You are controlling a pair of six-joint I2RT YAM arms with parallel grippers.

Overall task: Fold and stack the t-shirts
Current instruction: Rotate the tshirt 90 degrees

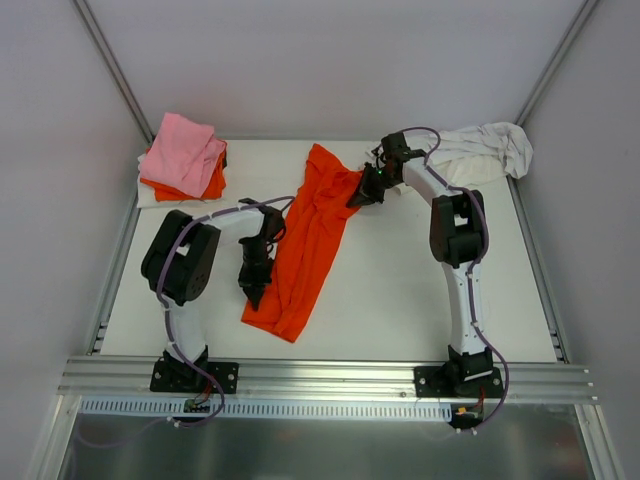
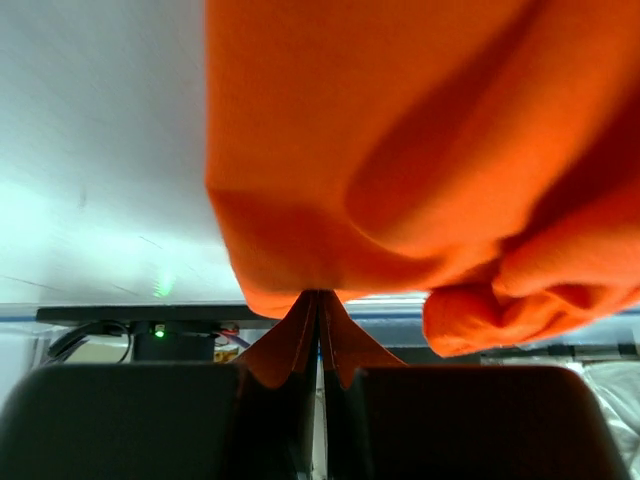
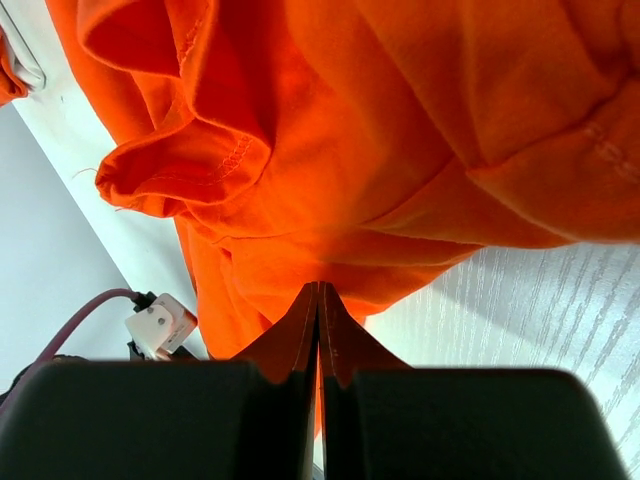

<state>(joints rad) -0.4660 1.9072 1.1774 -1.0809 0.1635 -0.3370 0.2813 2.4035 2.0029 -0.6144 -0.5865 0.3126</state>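
A bright orange t-shirt lies stretched in a long crumpled strip across the middle of the table. My left gripper is shut on its near left edge; the left wrist view shows the cloth pinched between the closed fingers. My right gripper is shut on its far right edge, with the cloth bunched above the closed fingers. A folded pink t-shirt sits on an orange one and a white one at the back left. A crumpled white t-shirt lies at the back right.
The white table has metal rails along its left and right sides and a metal frame at its front edge. Grey walls stand close behind and beside it.
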